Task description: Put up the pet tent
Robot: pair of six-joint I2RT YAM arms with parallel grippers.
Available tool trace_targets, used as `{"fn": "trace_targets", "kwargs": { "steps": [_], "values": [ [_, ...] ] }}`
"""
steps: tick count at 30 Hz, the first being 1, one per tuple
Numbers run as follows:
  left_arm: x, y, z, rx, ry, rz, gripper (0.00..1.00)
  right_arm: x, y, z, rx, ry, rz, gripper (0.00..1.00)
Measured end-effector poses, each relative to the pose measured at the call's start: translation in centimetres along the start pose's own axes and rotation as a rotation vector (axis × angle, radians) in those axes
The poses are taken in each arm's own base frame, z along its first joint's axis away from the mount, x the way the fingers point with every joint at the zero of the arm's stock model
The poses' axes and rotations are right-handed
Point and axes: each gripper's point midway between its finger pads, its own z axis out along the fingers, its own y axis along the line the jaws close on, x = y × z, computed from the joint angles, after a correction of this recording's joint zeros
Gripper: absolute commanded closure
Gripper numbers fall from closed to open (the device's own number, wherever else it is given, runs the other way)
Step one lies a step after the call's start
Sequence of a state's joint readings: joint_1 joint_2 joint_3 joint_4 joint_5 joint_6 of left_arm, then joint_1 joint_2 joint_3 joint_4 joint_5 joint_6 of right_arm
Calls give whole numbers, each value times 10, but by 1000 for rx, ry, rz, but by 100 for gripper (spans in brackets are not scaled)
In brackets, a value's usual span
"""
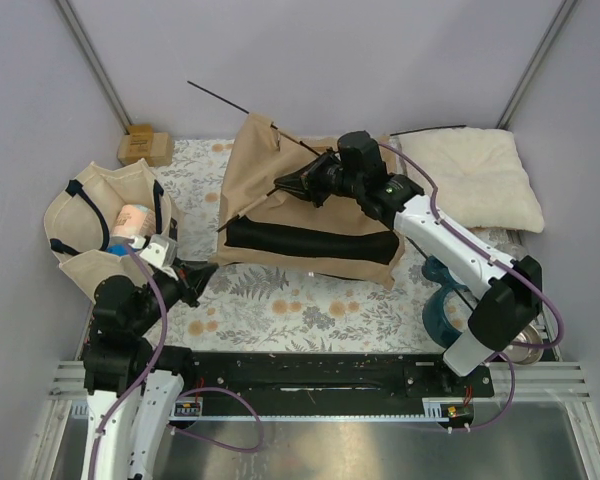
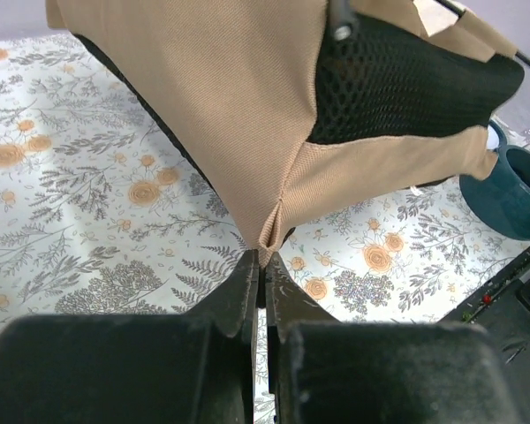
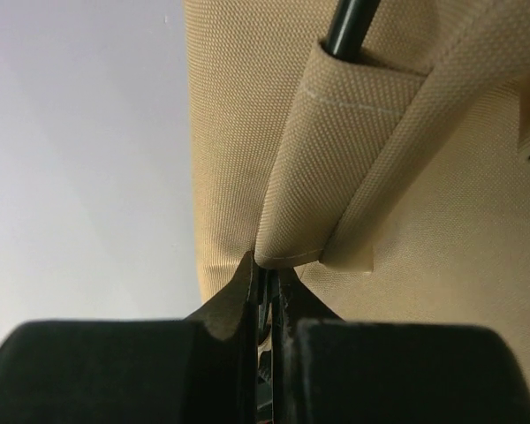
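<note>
The pet tent (image 1: 280, 215) sits half-raised on the worktop (image 1: 280, 310), caught between the two claws. The left claw (image 2: 263, 268) is pinched tight on the tent's bottom corner (image 2: 269, 238), where the tan canvas folds to a point. From this claw the body of the tent spreads up and away, and the black mesh panel (image 2: 406, 88) lies ahead and to its right.

The right claw (image 3: 267, 269) is also clamped, on the closed end of a canvas pole sleeve (image 3: 336, 168). A thin dark pole (image 3: 346, 25) enters that sleeve straight ahead of its fingertips and runs on away from the claw, in line with it. From overhead, this grip sits higher on the tent, and the left claw's corner lies toward the near left of it. Dark pole ends poke out of the canvas to the left of the right claw, but which of them feeds the pinched sleeve cannot be told.

The coming move probably turns on this diagonal. The left claw holds the lower corner well above the worktop. The right claw can then draw its sleeve along the pole's long axis, away from that corner, to stretch the canvas taut. A pull across the pole instead would likely bow it or drag the canvas out of a grip.
</note>
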State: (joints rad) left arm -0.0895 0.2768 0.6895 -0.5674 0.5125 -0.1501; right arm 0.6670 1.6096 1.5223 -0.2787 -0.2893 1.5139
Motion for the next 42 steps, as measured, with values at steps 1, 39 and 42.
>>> {"fn": "trace_targets", "kwargs": {
  "steps": [1,39,42],
  "values": [
    [-2,-1,-1,4,-3,12,100,-2,0,1,4,-11,-22,100],
    [16,0,5,35,184,-11,100,11,-25,28,55,-3,-219,100],
    [14,-1,4,39,180,-9,100,14,-26,29,55,2,-235,100]
  ]
}}
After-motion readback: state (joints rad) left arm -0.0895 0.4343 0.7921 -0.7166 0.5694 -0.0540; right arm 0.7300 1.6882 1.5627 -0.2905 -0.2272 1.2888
